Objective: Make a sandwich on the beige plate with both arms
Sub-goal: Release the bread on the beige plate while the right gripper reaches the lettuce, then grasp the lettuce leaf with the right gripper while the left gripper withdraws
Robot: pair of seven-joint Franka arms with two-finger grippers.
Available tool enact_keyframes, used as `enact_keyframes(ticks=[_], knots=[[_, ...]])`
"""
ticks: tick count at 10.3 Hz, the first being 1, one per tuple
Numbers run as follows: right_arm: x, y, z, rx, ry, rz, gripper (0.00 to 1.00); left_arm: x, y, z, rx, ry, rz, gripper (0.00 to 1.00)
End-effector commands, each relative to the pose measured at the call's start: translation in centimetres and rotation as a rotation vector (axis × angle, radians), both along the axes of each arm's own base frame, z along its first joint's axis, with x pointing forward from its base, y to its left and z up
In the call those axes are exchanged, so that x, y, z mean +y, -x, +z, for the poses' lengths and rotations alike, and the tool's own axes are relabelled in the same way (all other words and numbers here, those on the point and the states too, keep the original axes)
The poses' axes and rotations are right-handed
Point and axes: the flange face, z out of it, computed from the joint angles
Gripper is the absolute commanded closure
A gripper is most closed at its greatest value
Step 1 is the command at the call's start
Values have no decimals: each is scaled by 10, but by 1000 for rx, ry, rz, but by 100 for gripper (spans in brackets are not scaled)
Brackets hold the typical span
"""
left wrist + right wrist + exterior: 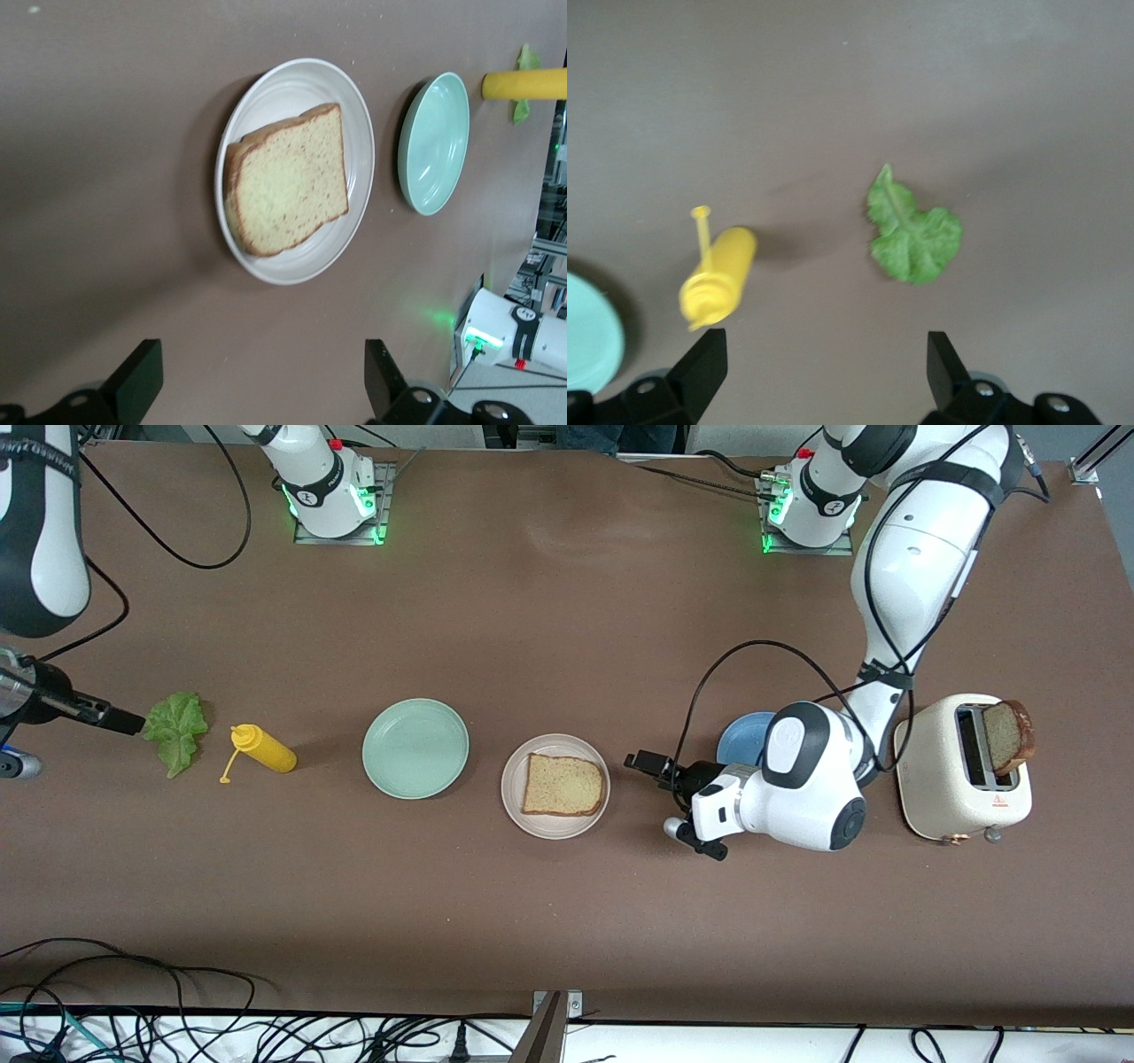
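Front view: left tool [645, 765] well above the table, tilted, jaws open, at 3 o'clock of beige plate [524, 811] bearing bread slice [563, 786]; right tool [124, 720] open, beside lettuce [177, 731].

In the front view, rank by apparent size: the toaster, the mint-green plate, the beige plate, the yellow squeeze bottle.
1. toaster
2. mint-green plate and beige plate: look about alike, so I won't rank them.
3. yellow squeeze bottle, plainly smallest.
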Motion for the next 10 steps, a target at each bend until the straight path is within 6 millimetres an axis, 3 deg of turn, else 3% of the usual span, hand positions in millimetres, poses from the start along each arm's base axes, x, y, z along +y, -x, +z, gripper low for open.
enact_keyframes(ticks=[1, 3, 5, 6, 8, 9, 10], knots=[[-29, 12, -46, -35, 7, 63, 0, 28, 2, 28, -26, -74, -50, 0], [-37, 23, -85, -55, 2, 82, 0, 54, 2, 56, -53, -165, -106, 0], [-50, 32, -140, -20, -7, 71, 0, 73, 2, 94, -141, -283, -142, 0], [-57, 34, -157, 6, -14, 94, 0, 79, 6, 122, -190, -365, -147, 0], [-89, 39, -198, 15, -16, 140, 0, 89, 37, 178, -173, -547, -66, 0], [-102, 43, -214, 15, -19, 146, 0, 97, 43, 211, -227, -615, -55, 0], [-105, 42, -226, 13, -16, 155, 0, 114, 43, 231, -270, -666, -37, 0]])
